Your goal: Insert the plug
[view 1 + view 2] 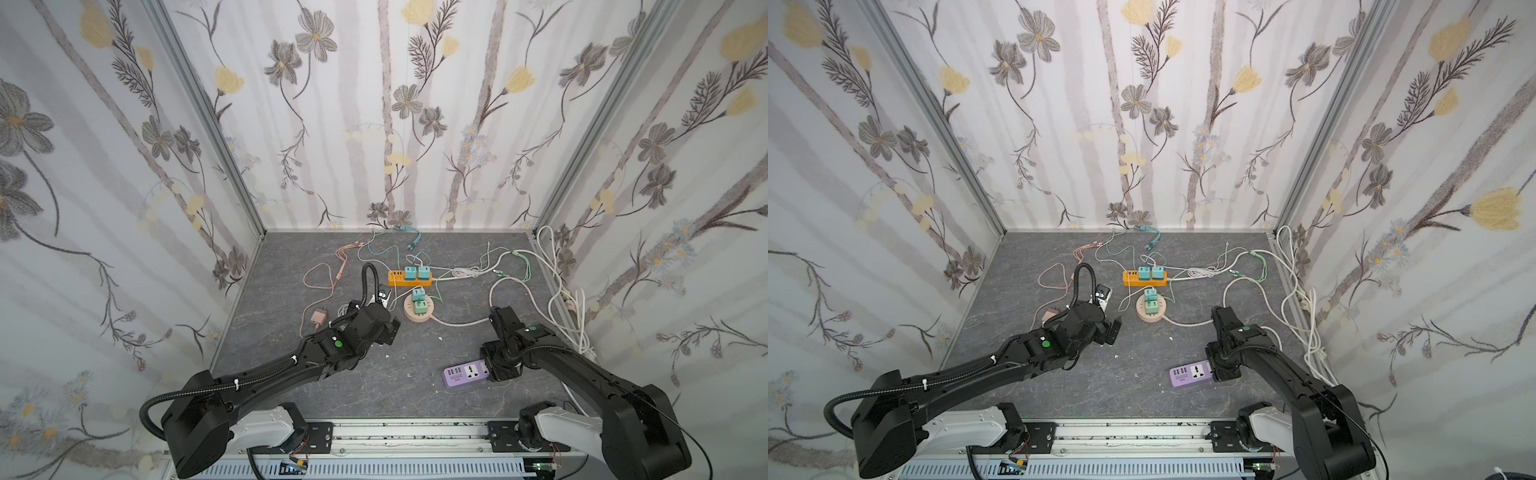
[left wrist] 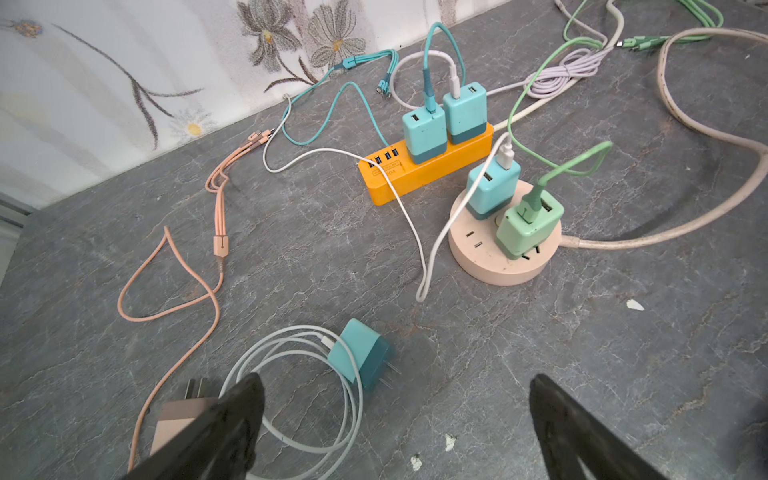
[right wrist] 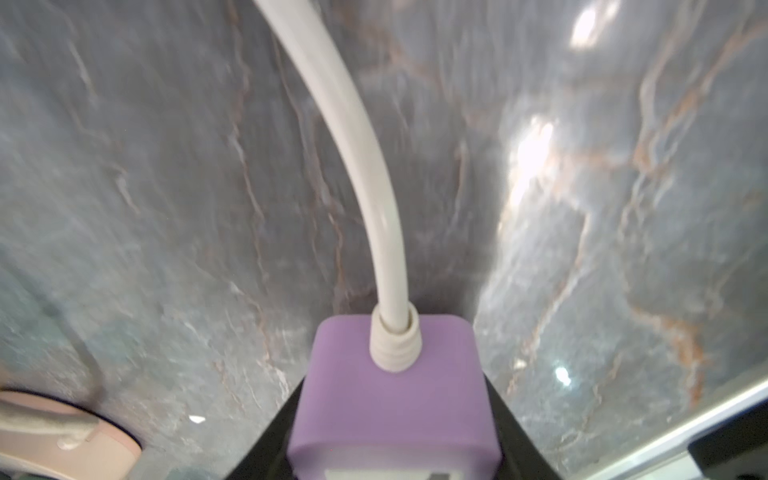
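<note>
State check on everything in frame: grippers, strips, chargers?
Left gripper: jaws open, empty.
Right gripper: jaws shut on purple power strip, cord end.
Purple power strip: visible socket empty.
Loose teal charger: unplugged, lying flat, prongs bare.
Tan charger: unplugged.
Orange power strip: two teal chargers plugged in.
Round socket: teal charger and green charger plugged in.

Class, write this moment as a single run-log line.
left end effector: open, above loose teal charger | right end effector: clamped on purple power strip
</note>
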`<state>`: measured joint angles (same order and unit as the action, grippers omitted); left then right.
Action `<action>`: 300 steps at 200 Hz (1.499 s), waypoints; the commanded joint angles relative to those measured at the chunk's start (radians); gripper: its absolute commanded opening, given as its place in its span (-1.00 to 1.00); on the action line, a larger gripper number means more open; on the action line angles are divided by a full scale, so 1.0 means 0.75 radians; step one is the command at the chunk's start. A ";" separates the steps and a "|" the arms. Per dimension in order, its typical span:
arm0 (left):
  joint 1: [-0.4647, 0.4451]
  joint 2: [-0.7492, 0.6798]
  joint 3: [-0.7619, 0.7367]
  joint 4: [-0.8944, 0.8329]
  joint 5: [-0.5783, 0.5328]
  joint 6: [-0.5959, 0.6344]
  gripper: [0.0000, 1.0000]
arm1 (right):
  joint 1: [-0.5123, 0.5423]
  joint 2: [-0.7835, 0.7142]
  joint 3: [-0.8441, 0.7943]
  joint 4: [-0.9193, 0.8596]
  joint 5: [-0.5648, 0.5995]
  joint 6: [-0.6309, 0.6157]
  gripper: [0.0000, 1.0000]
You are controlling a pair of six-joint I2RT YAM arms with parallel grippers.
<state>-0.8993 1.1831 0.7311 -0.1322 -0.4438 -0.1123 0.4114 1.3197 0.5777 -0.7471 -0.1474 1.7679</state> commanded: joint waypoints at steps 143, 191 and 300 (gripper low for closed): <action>0.044 -0.199 -0.107 -0.148 0.056 -0.036 1.00 | 0.623 0.642 0.531 0.277 0.071 0.943 0.00; -0.044 -0.179 -0.139 -0.128 0.206 0.021 1.00 | 0.635 0.658 0.537 0.264 0.081 0.953 0.31; -0.351 0.059 -0.223 -0.098 0.363 -0.135 1.00 | 0.590 0.261 0.401 0.111 0.338 0.370 0.79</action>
<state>-1.1469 1.2037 0.5785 -0.2321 -0.1825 -0.1589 0.8818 1.5707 0.9237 -0.6537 -0.0277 2.0014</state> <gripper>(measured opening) 0.997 0.889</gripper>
